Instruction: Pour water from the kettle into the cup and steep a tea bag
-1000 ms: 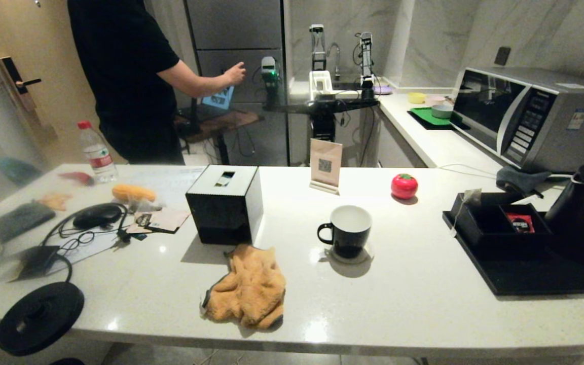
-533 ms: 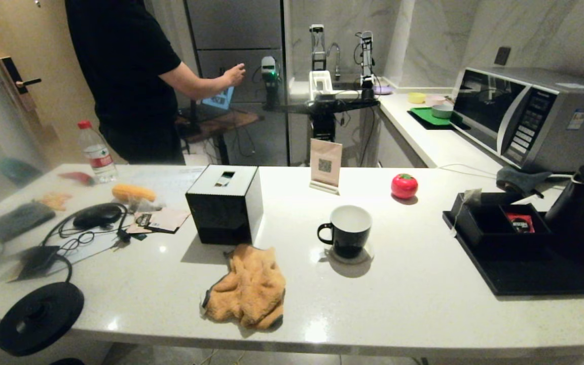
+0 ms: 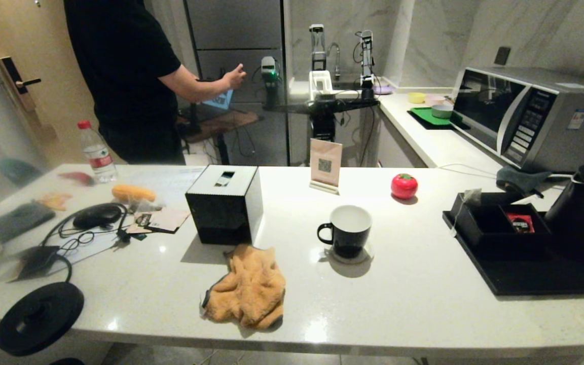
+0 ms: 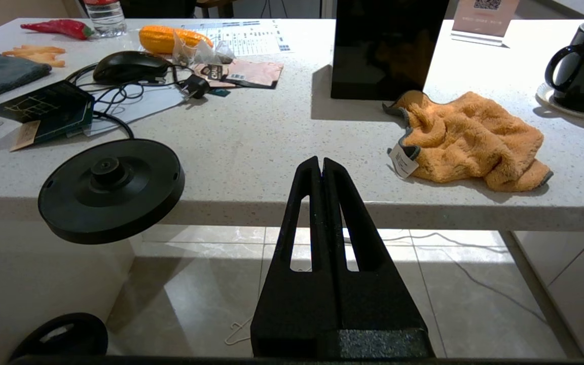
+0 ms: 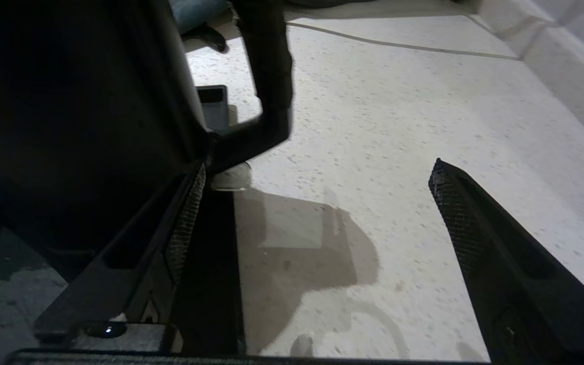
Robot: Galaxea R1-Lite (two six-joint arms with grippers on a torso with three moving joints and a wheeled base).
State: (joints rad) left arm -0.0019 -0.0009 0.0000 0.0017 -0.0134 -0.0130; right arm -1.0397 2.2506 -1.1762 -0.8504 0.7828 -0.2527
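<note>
The black cup point(image 3: 348, 230) with a white inside stands on a small coaster mid-counter, and no water shows in it. At the far right the big black kettle point(image 3: 583, 203) sits on a black tray point(image 3: 535, 274). The pale tea bag point(image 3: 472, 196) hangs over the edge of a black box on that tray. Neither gripper appears in the head view. My right gripper point(image 5: 317, 182) is open low over the counter, right beside the kettle point(image 5: 69, 126), whose handle point(image 5: 269, 76) lies just past its fingertips. My left gripper point(image 4: 321, 163) is shut and empty, parked higher than the counter's front edge.
A black tissue box point(image 3: 226, 203) and an orange cloth point(image 3: 246, 286) lie left of the cup. The black round disc with a cord point(image 3: 38, 317) overhangs the front left edge. A red sachet point(image 3: 520, 222), a red tomato-shaped object point(image 3: 404, 185), a card stand point(image 3: 326, 165) and a microwave point(image 3: 530, 114) are near.
Nothing on the counter has moved. Only the person standing at the back has shifted slightly.
</note>
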